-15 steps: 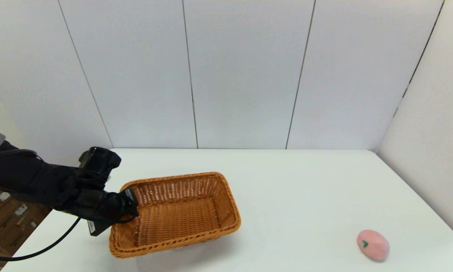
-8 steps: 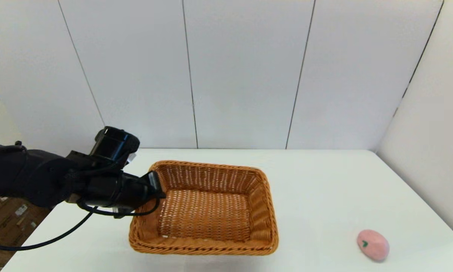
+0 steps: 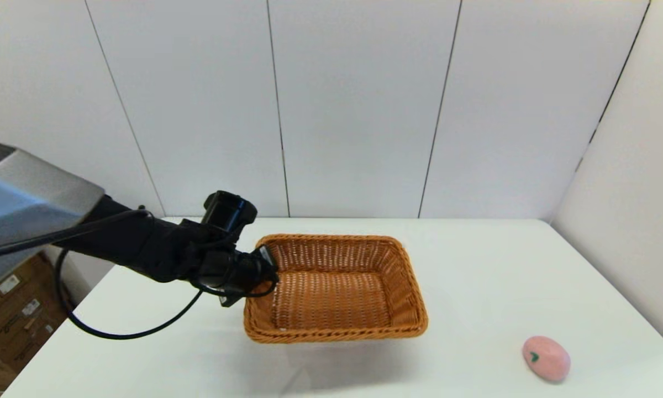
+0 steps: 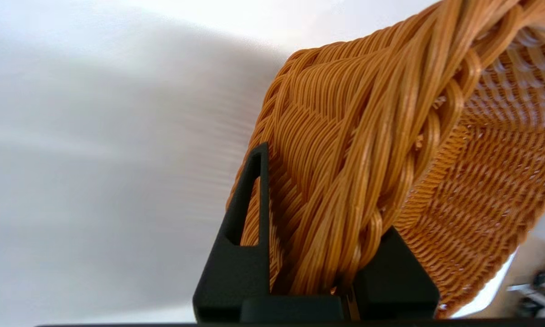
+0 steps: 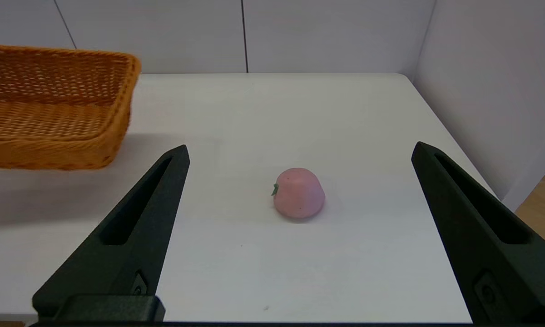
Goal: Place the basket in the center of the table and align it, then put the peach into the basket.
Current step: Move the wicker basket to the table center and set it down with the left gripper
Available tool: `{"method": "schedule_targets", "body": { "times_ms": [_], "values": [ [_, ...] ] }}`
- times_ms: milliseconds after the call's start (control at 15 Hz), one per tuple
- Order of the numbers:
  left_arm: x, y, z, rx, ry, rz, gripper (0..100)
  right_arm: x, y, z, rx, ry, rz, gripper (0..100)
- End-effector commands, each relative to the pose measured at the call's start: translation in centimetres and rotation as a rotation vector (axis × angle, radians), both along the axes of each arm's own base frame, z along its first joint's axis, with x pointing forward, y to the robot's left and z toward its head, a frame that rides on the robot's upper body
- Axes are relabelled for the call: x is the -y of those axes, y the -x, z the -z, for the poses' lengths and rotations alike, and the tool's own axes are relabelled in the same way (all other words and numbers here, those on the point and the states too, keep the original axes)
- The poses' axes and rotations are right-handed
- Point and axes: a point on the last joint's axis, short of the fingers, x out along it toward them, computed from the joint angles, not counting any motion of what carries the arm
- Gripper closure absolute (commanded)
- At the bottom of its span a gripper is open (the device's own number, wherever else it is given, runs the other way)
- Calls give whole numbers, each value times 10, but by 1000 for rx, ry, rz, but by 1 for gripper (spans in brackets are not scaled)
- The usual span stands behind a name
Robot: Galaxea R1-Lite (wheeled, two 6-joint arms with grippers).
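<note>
Left gripper [image 3: 269,271]: clamped on the braided rim of the basket's left short end, one finger inside the wall and one outside, as the left wrist view shows; it carries the basket.
Table [image 3: 475,276]: white, bearing the basket's shadow and the peach.
Basket [image 3: 337,287]: orange-brown wicker, held about level and apparently just off the surface, judging by the shadow beneath it; near the middle of the table, long sides roughly parallel to the front edge; nothing inside.
Right gripper [image 5: 299,236]: fingers spread wide, holding nothing, high over the table's near right part, the peach ahead between its fingers but apart from both.
Peach [image 3: 546,358]: pale pink, green leaf mark; lies on the table near the front right corner, well apart from the basket.
Progress: centring looks nearly done; setting down, letting go and final squaring remain, by my judgement. Peach not yet picked up; whole second half outstanding.
</note>
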Motion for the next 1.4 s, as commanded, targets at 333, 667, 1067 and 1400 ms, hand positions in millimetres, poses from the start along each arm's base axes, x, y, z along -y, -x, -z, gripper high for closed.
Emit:
{"method": "schedule_targets", "body": {
  "times_ms": [333,667,1067,1400],
  "values": [
    [41,-3,23,-22,29,52,100,0,0,0,-1,-3,0,0],
    [45,-7,27,-4,55,41,100,0,0,0,-1,-3,0,0],
    [46,-7,36,-39,59,13,100,0,0,0,-1,-3,0,0],
    [45,-6,37,-53,66,-7,100,0,0,0,1,-3,0,0]
  ]
}}
